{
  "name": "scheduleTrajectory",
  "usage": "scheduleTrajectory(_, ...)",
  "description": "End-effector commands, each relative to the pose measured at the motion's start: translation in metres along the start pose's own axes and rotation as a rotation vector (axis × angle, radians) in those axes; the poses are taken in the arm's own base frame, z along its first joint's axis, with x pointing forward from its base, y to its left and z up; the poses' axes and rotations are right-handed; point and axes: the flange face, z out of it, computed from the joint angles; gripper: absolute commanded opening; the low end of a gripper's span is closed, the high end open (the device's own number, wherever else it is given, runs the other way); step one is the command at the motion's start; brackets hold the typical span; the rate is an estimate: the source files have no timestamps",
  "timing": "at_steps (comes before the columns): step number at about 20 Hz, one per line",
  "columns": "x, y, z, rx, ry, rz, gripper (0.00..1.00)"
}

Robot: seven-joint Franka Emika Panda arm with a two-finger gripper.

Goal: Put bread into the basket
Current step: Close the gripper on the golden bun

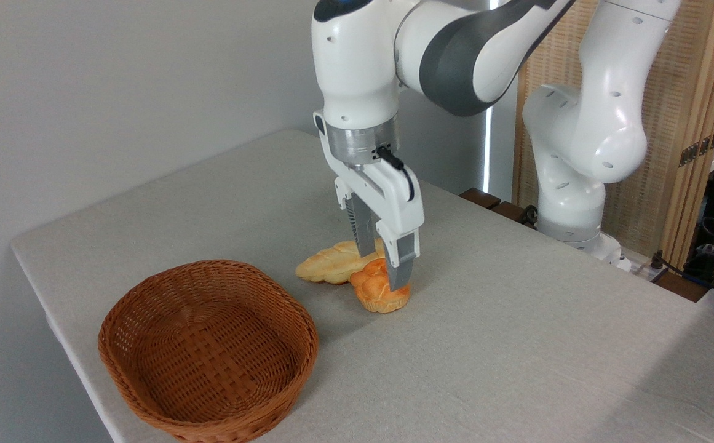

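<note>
The bread (376, 294), a small orange-golden knotted bun, rests on the grey tablecloth near the table's middle. My gripper (384, 271) has come straight down over it and is open. One finger stands behind the bun and the other finger (401, 266) in front of it at its right side, tip low against the bun's flank. The bun still lies on the cloth. The basket (147, 307), a wide shallow oval of reddish-brown wicker, sits empty at the front left, roughly a bun's width or two from the bread.
A longer, paler braided loaf (329, 263) lies just behind and left of the bun, touching it. The arm's white base (569, 203) stands at the table's back right. The table's edge (80, 363) runs close along the basket's left.
</note>
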Motion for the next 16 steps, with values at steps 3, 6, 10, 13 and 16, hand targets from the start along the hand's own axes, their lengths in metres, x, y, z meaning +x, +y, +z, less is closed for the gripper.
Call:
scheduleTrajectory(3,0.01,0.008,0.016,0.02,0.0,0.048,1.0)
scheduleTrajectory(6,0.01,0.008,0.019,0.019,-0.001,0.05,1.0)
scheduleTrajectory(10,0.004,0.008,0.027,0.006,-0.011,0.119,1.0)
scheduleTrajectory(13,0.004,0.008,0.028,0.005,-0.012,0.119,1.0)
scheduleTrajectory(16,0.004,0.009,0.031,0.001,-0.015,0.121,1.0)
